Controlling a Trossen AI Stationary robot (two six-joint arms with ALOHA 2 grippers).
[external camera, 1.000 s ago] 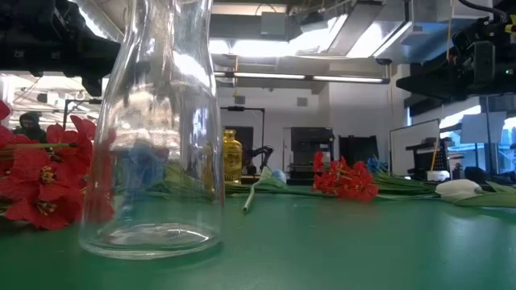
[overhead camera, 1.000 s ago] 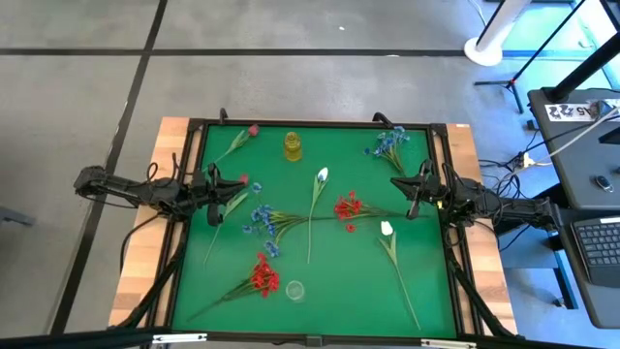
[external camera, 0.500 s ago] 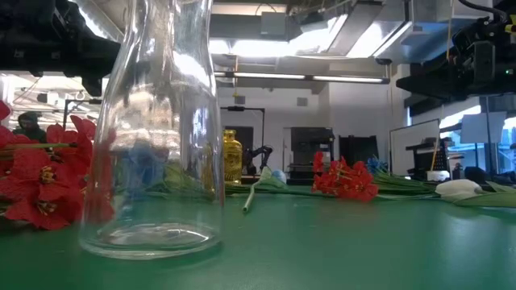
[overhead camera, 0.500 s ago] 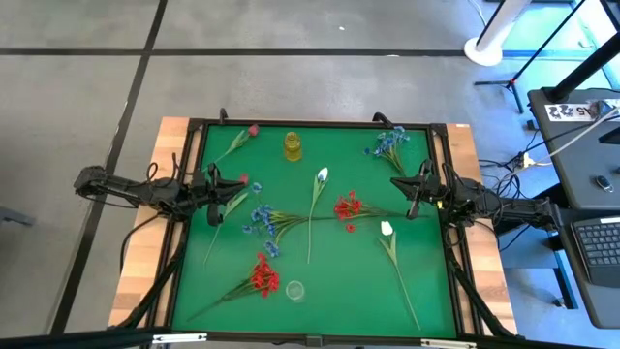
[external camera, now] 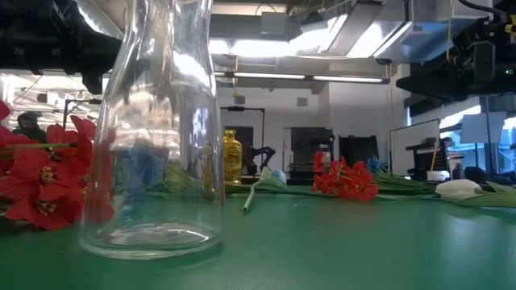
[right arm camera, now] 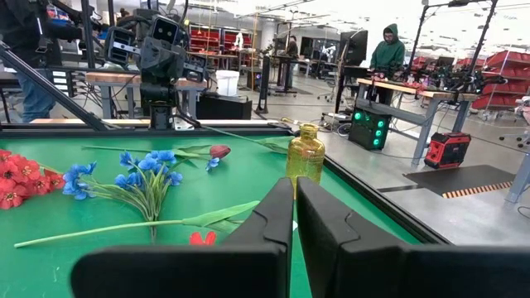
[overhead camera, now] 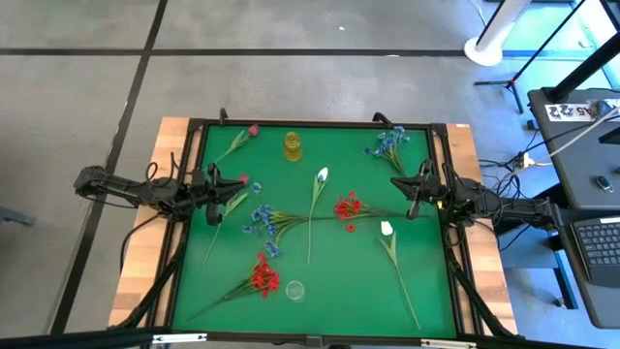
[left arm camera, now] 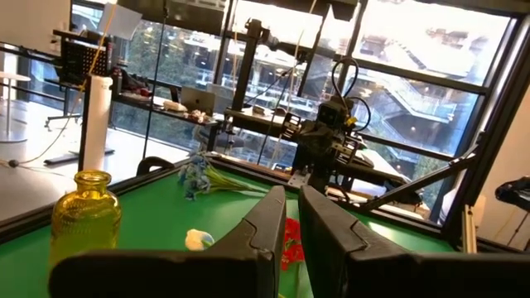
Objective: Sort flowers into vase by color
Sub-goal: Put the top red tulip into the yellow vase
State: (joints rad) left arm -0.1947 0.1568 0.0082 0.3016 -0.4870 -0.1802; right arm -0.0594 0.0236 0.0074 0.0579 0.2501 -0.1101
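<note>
Flowers lie scattered on your green mat. Your left gripper point(overhead camera: 215, 184), fingers pressed together and empty, sits just beside the dark pink tulip bud point(overhead camera: 243, 178), whose thin stem runs diagonally toward the near-left corner. Your right gripper point(overhead camera: 418, 184), also shut and empty, waits opposite.

We find the mat point(overhead camera: 426, 291) crowded mid-field: blue spray point(overhead camera: 260, 221), red cluster point(overhead camera: 349, 206) and white tulip point(overhead camera: 322, 176) lie crossed between both arms. The yellow vase point(overhead camera: 293, 146) blocks the far edge; the clear vase point(overhead camera: 294, 289) and a second red cluster point(overhead camera: 263, 275) block the near edge. The near right corner is open.
</note>
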